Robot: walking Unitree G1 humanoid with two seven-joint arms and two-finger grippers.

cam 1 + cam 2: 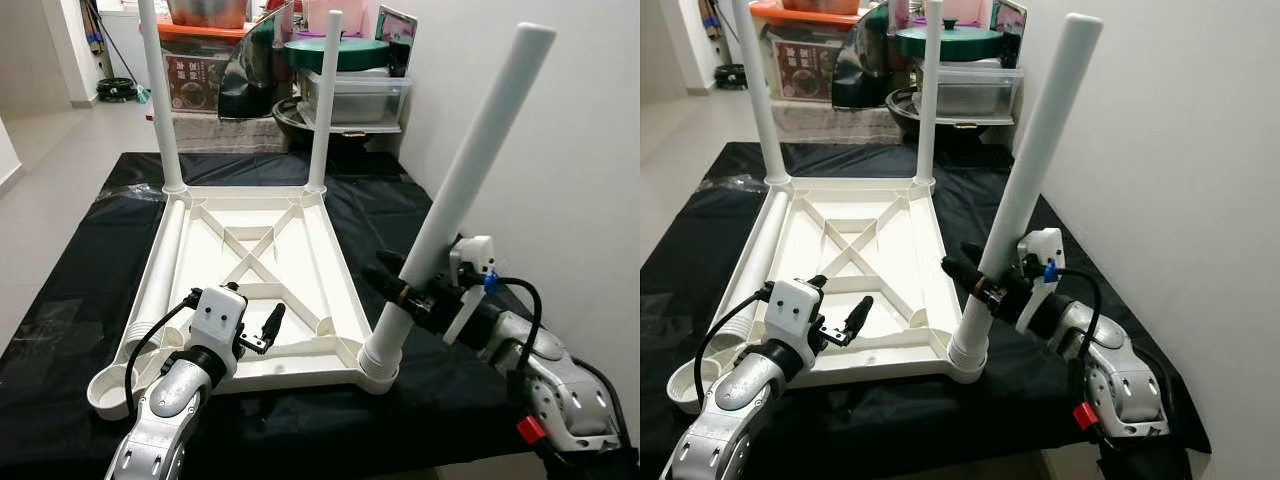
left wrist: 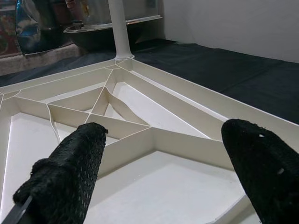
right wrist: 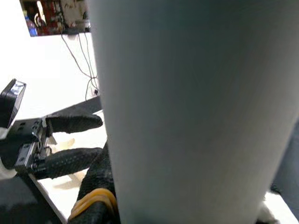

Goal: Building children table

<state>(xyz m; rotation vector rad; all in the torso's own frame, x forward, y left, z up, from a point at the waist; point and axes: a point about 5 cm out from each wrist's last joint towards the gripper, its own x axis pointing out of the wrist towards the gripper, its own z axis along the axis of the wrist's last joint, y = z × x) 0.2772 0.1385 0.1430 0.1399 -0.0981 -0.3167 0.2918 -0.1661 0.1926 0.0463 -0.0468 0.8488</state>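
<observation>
A white children's tabletop lies upside down on a black-covered table. Two white legs stand upright in its far corners. A third leg sits tilted in the near right corner socket, leaning right towards the wall. My right gripper is shut on this leg low down, just above the socket. A fourth leg lies along the tabletop's left side. My left gripper hovers open over the ribs by the near edge, holding nothing.
A white wall runs close along the right. Behind the table stand stacked plastic bins, a pot with a green lid and a box. The near left corner socket stands open. Floor lies to the left.
</observation>
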